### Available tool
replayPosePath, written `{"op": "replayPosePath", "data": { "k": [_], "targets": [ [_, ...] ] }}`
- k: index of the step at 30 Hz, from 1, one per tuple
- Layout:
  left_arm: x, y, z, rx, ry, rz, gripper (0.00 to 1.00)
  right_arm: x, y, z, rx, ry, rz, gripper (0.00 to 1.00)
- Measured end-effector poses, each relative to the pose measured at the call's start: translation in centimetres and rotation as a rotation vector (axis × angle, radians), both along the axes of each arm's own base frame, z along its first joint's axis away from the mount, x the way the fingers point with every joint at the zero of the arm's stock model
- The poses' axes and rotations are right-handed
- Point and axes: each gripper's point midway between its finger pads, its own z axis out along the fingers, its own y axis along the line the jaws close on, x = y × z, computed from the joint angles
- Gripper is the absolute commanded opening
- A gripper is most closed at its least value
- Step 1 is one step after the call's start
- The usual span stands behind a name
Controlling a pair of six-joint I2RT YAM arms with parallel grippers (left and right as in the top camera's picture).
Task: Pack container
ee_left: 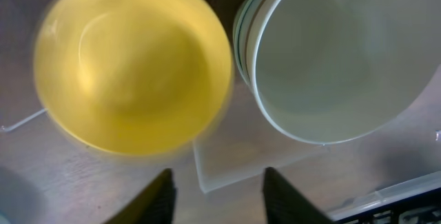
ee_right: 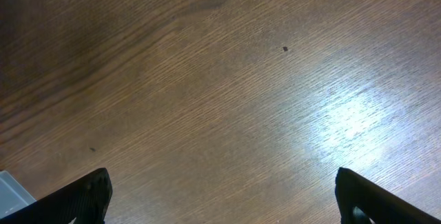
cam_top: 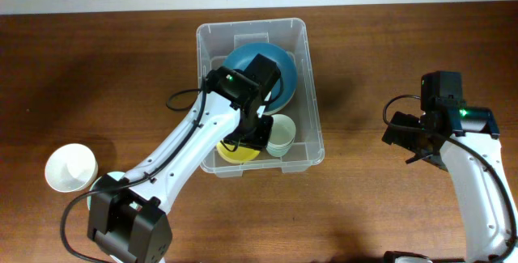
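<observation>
The clear plastic container (cam_top: 312,93) stands at the table's middle back. It holds a blue bowl (cam_top: 285,75) at the far end, a yellow bowl (cam_top: 235,154) at the near left and a stack of pale bowls (cam_top: 282,137) at the near right. My left gripper (cam_top: 251,136) hangs inside the container over the near end. In the left wrist view its fingers (ee_left: 217,198) are open and empty above the clear plastic, just short of the yellow bowl (ee_left: 131,65) and the pale stack (ee_left: 337,52). My right gripper (cam_top: 405,140) is wide open over bare wood (ee_right: 220,200).
A white bowl (cam_top: 70,168) sits on the table at the near left, with a pale green item (cam_top: 108,182) partly hidden by the left arm's base. The container's corner (ee_right: 9,189) shows at the left edge of the right wrist view.
</observation>
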Motion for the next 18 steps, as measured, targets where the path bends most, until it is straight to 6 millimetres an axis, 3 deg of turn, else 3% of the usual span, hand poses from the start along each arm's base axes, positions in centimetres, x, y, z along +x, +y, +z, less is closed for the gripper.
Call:
{"op": "replayPosePath", "data": {
  "k": [4,8,11,15,18],
  "targets": [
    [0.0,1.4,1.5,0.061,-0.009,0.011,0.55,0.0,0.0,0.0,0.0,0.0,0.0,0.99],
    [2.2,4.5,5.7,0.08,-0.113,0.105,0.59,0.0,0.0,0.0,0.0,0.0,0.0,0.99],
    [3.0,10.7,10.2,0.082,-0.223,0.294,0.65,0.0,0.0,0.0,0.0,0.0,0.0,0.99],
    [1.6,18.7,14.6,0.104,-0.345,0.544,0.7,0.0,0.0,0.0,-0.001,-0.001,0.0,0.99],
    [-0.3,22.6,15.1,0.122,-0.372,0.677,0.73,0.1,0.0,0.0,0.0,-0.003,0.0,0.99]
  ]
}}
